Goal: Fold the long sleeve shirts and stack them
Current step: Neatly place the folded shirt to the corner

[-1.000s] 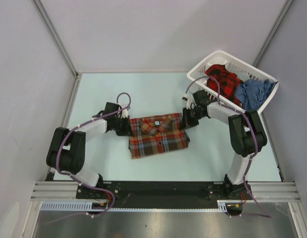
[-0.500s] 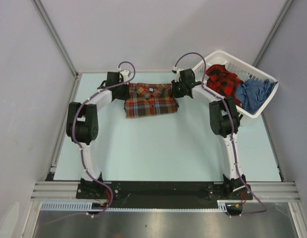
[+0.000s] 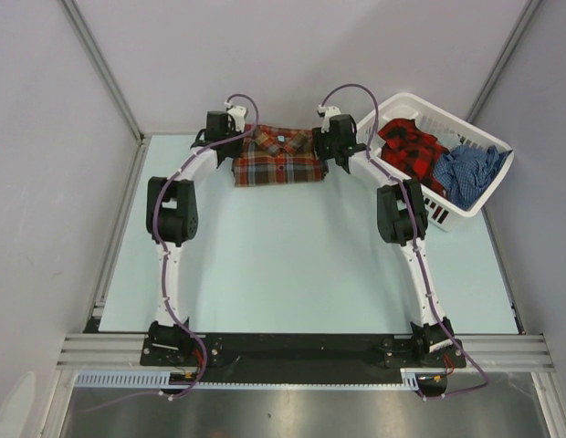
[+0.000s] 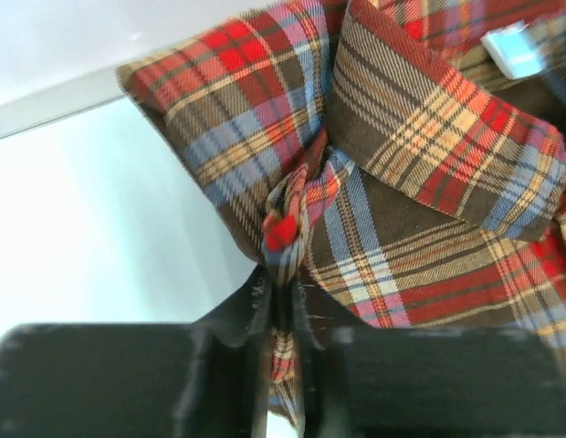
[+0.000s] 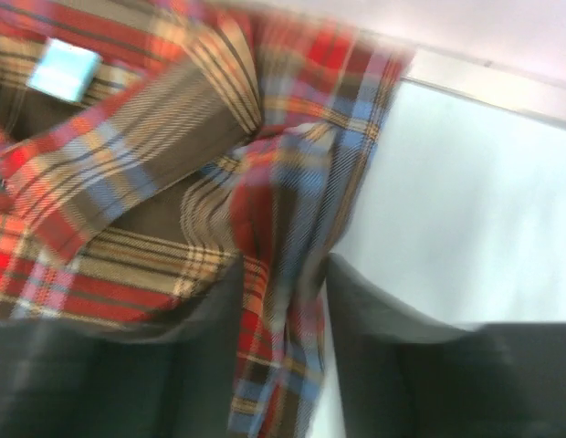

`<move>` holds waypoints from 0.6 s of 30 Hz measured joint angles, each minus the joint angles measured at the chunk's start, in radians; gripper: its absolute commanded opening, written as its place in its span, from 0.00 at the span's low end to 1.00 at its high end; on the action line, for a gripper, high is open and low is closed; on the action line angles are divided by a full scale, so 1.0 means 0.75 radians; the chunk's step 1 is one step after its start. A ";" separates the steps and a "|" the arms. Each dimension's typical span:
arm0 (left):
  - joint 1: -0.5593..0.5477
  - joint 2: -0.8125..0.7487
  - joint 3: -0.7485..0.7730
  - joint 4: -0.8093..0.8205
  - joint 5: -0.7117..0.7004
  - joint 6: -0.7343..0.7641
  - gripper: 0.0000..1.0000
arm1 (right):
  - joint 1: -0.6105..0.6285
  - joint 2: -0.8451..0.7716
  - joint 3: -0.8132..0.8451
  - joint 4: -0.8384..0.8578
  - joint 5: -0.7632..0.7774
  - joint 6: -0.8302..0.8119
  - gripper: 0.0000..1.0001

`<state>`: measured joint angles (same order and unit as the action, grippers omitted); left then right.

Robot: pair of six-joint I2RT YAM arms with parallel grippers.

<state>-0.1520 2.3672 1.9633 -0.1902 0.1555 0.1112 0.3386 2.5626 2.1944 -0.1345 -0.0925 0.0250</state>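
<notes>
Where the pale green tabletop (image 3: 292,265) meets the white back wall (image 3: 292,55), the folded brown, red-orange and light-blue plaid button-up shirt (image 3: 278,160) lies flat. Its collar runs along the table's far edge and its hem faces the arm bases. Both arms stretch nearly full length toward it, and a wide stretch of tabletop spreads between the hem and the bases.

The left gripper (image 3: 235,144) sits at the shirt's left shoulder, close to the back edge. In the left wrist view its black fingers (image 4: 237,319) stand almost together, pinching a bunched ridge of the plaid cloth (image 4: 292,214) between them. The collar (image 4: 438,137) and a small light-blue label (image 4: 513,47) lie just beyond.

The right gripper (image 3: 321,151) sits at the right shoulder. Its wrist view is blurred, but the fingers (image 5: 374,319) are parted, and a fold of cloth (image 5: 283,274) hangs loose between them; a sliver of table shows beside the right finger.

Just right of that wrist stands a white plastic lattice laundry basket (image 3: 447,210), its near corner close to the right arm's forearm. Inside lie a crumpled red-and-black plaid shirt (image 3: 413,146) and a blue checked shirt (image 3: 466,172). A broad strip of table separates the folded shirt's left edge from the grey metal side rail (image 3: 128,210).
</notes>
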 measured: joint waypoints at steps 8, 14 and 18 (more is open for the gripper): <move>0.023 0.027 0.019 -0.011 -0.094 0.027 0.89 | -0.007 -0.035 -0.055 0.012 -0.014 -0.063 1.00; 0.074 -0.196 0.016 -0.178 -0.074 0.016 1.00 | 0.024 -0.253 -0.129 -0.112 -0.162 -0.130 1.00; 0.090 -0.498 0.000 -0.357 0.050 0.026 0.99 | 0.072 -0.564 -0.233 -0.158 -0.234 -0.180 1.00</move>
<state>-0.0845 1.9934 1.9633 -0.4576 0.1932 0.1310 0.3927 2.1395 2.0193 -0.2527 -0.2680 -0.1097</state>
